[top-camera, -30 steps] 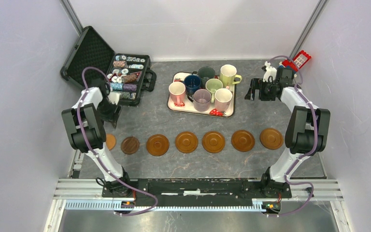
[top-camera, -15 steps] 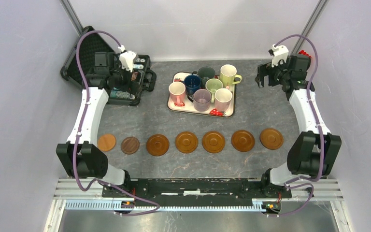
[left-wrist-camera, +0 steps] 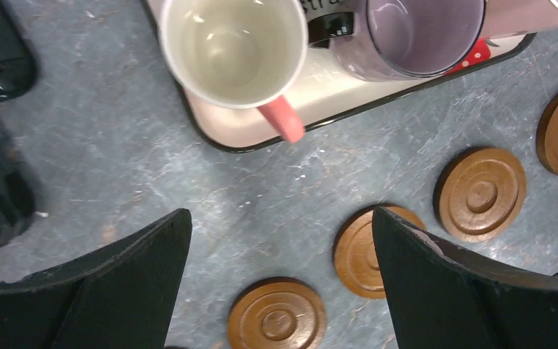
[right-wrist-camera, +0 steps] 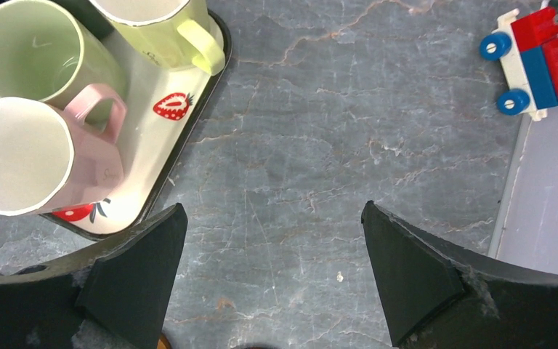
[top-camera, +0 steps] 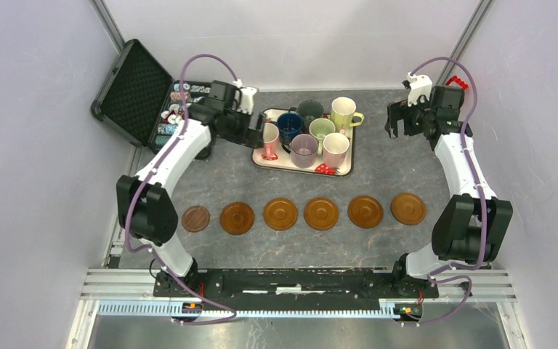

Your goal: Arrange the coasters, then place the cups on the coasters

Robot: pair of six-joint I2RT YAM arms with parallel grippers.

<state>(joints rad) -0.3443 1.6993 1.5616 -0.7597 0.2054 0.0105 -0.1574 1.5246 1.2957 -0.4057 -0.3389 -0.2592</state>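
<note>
The top view showed six coasters [top-camera: 321, 214] lying in a row across the lower middle of the frame, with the darker coaster [top-camera: 195, 218] at the left end. The left arm's elbow covered the table [top-camera: 378, 167] just beyond it, so what lay there could not be told. The cups [top-camera: 321, 129] stood packed on the strawberry-print tray [top-camera: 290, 167] at upper centre.

The left gripper [top-camera: 256, 133] hung over the tray's left edge, partly hiding the pink mug [top-camera: 267, 139], with its jaws wide apart and nothing between them. Its wrist camera filled in what the top view hid. The pink mug [left-wrist-camera: 232, 51] sat at the top of the frame (cream inside, empty), its handle pointing down past the tray's [left-wrist-camera: 211, 123] rim. The mauve mug [left-wrist-camera: 414, 33] was beside it at upper right. Four coasters [left-wrist-camera: 479, 193] trailed from bottom centre to the right edge, and the left gripper [left-wrist-camera: 280, 218] framed grey stone and the coaster at bottom centre.

The right gripper [top-camera: 396, 123] sat at upper right, well apart from the tray, jaws spread and empty. Its own view, with the right gripper [right-wrist-camera: 272, 209] over bare table, caught the tray's [right-wrist-camera: 171, 105] corner at upper left. There stood the light green mug [right-wrist-camera: 22, 54], the yellow-green mug [right-wrist-camera: 152, 22] and a pale pink mug [right-wrist-camera: 29, 156]. A toy truck [right-wrist-camera: 538, 58] was at upper right (only a red scrap of it showed from above).

An open black case [top-camera: 134, 91] of poker chips [top-camera: 178, 109] lay at the top view's upper left.
</note>
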